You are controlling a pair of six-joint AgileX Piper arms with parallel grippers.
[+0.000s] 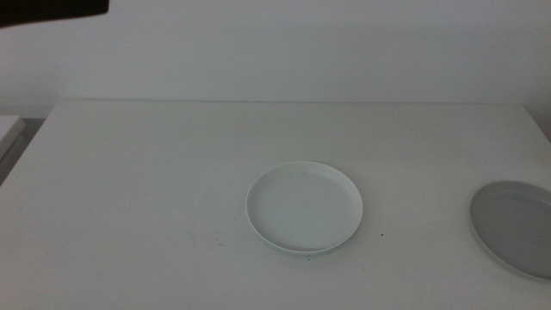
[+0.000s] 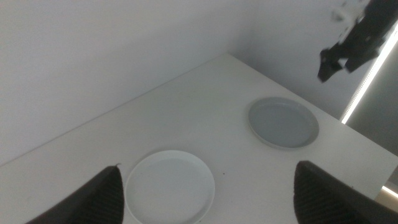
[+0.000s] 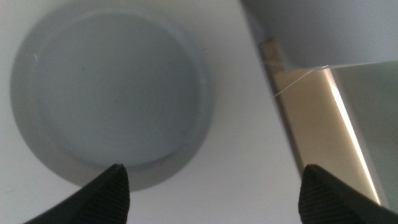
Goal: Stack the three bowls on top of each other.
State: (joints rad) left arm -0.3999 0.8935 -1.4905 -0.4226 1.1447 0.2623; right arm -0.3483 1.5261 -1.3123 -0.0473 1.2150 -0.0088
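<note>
A white bowl (image 1: 304, 207) sits at the middle of the table, with a thin pale green edge showing along its near rim; I cannot tell whether that is another bowl under it. A grey bowl (image 1: 515, 226) lies at the right edge, partly cut off. A dark arm part shows at the top left of the middle view. My left gripper (image 2: 208, 169) hangs high and open, looking down on the white bowl (image 2: 169, 185) and the grey bowl (image 2: 283, 122). My right gripper (image 3: 212, 168) is open above the grey bowl (image 3: 109, 93); it also appears dark in the air as the right gripper (image 2: 351, 40).
The white table (image 1: 172, 172) runs back to a white wall. Its right edge (image 3: 267, 93) lies close beside the grey bowl, with a drop to the floor past it. A low white ledge (image 1: 9, 129) stands off the table's left side.
</note>
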